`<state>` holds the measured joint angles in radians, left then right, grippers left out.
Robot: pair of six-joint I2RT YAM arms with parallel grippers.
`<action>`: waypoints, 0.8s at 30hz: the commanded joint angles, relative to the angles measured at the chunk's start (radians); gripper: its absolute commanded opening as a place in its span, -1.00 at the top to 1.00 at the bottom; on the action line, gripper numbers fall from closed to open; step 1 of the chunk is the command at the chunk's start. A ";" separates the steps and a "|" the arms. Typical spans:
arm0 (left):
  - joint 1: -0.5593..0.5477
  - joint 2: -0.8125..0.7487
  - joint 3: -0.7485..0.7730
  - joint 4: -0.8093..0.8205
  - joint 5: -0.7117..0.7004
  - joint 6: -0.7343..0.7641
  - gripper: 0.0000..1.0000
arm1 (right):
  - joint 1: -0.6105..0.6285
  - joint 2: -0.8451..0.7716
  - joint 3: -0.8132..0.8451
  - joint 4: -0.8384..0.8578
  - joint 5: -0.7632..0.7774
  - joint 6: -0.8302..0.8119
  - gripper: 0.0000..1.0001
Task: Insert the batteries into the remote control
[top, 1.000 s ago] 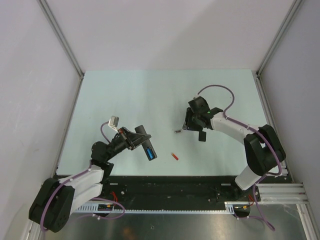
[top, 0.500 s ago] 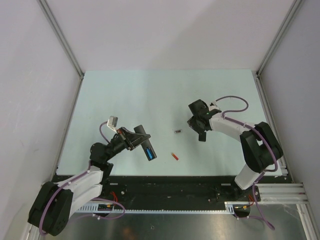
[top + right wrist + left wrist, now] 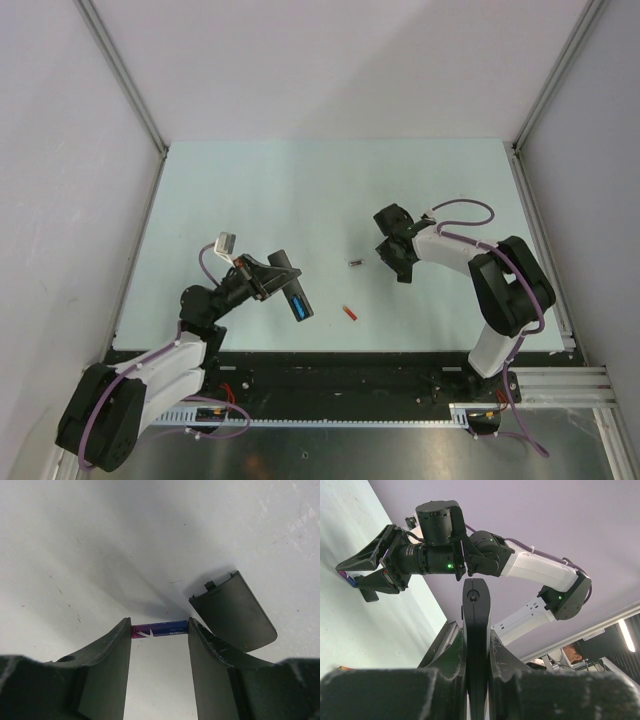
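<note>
So the left gripper (image 3: 266,279) is pressed tight on the slim flat black plastic remote control (image 3: 476,615), which sticks straight out from between its fingers (image 3: 450,655). That's over the near-left part of the pale mint tabletop (image 3: 250,190), w/ the remote angled so one end points far and the other near-right. From the top cam u can see a bright blue cylinder battery (image 3: 298,304) sitting in the near-right end of the remote. The right gripper (image 3: 160,630) is around centre-right of the table, pointed down. It's pinching a dark blue-purple cylinder battery (image 3: 160,628) end to end between its fingertips, so the jaws stand roughly halfway apart w/ the battery bridging the gap. It's low by the surface, tbh can't tell if the battery is lifted or touching. A dark grey flat plastic battery cover (image 3: 232,612) lies on the table just beside that gripper's right fingertip, not touching it afaict. Two loose ones are on the table between the arms. A small silvery-grey cylinder battery (image 3: 354,263) is just left of the right gripper. A red-orange cylinder battery (image 3: 349,313) is nearer the front edge, a bit right of the remote's near end. Those two are apart from each other.
</note>
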<state>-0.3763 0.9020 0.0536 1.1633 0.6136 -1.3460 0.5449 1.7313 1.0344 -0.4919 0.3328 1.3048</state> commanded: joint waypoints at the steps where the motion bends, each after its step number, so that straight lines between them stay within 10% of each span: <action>1: 0.008 -0.011 -0.078 0.030 0.009 -0.002 0.99 | -0.002 0.025 0.003 -0.033 0.008 -0.021 0.32; 24: 0.007 -0.008 -0.083 0.027 0.011 0.004 1.00 | 0.015 -0.042 0.048 -0.048 -0.057 -0.077 -0.31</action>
<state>-0.3763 0.9020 0.0532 1.1637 0.6136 -1.3453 0.5419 1.7248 1.0370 -0.4763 0.2710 1.2552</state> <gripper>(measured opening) 0.162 0.652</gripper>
